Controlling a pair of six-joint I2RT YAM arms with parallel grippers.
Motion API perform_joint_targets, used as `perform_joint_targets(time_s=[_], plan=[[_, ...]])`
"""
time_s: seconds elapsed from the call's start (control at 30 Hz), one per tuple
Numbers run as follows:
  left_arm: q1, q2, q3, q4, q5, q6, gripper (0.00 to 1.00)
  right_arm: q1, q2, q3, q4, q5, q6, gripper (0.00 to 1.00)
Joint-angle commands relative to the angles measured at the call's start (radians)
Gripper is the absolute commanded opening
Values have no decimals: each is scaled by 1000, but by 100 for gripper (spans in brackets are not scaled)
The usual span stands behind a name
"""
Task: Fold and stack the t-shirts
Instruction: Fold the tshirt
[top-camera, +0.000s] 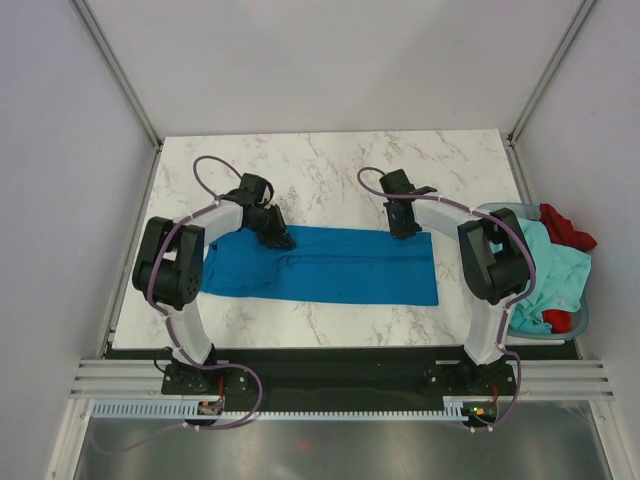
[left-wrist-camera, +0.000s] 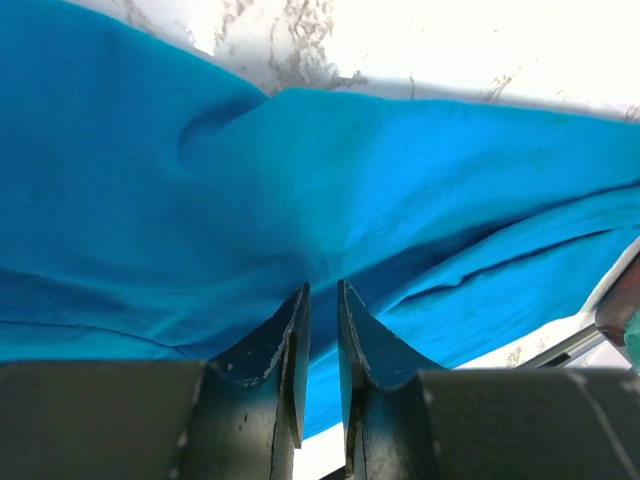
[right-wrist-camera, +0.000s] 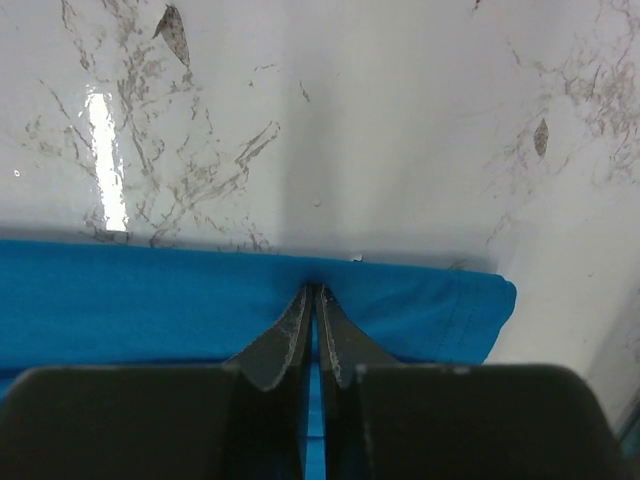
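The vivid blue t-shirt (top-camera: 330, 265) lies folded into a long band across the middle of the table. My left gripper (top-camera: 283, 240) is down on the band, in from its far edge and left of the middle. In the left wrist view (left-wrist-camera: 322, 290) its jaws stand a narrow gap apart, with the blue fabric (left-wrist-camera: 400, 160) behind them and a fold of it between them. My right gripper (top-camera: 403, 230) is at the far edge near the right end. In the right wrist view (right-wrist-camera: 313, 290) its jaws are pinched on the blue fabric's edge (right-wrist-camera: 150, 300). The pale mint-teal t-shirt (top-camera: 550, 275) and the red t-shirt (top-camera: 565, 225) lie crumpled in the basket.
The grey-blue plastic basket (top-camera: 583, 322) stands at the table's right edge, beside the right arm. White marble tabletop (top-camera: 330, 170) extends beyond the shirt to the far edge. Grey walls close in both sides.
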Motion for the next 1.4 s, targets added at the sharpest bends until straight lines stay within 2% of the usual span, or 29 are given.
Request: perform_joint_targets(time_s=[0.0, 0.43, 1.37], plan=[[-13, -28, -4, 29, 37, 23, 24, -6, -28, -36, -14, 28, 20, 11], [-39, -82, -40, 30, 32, 37, 24, -5, -105, -99, -19, 42, 28, 11], [-102, -80, -45, 42, 43, 53, 24, -6, -158, -94, -68, 100, 34, 12]])
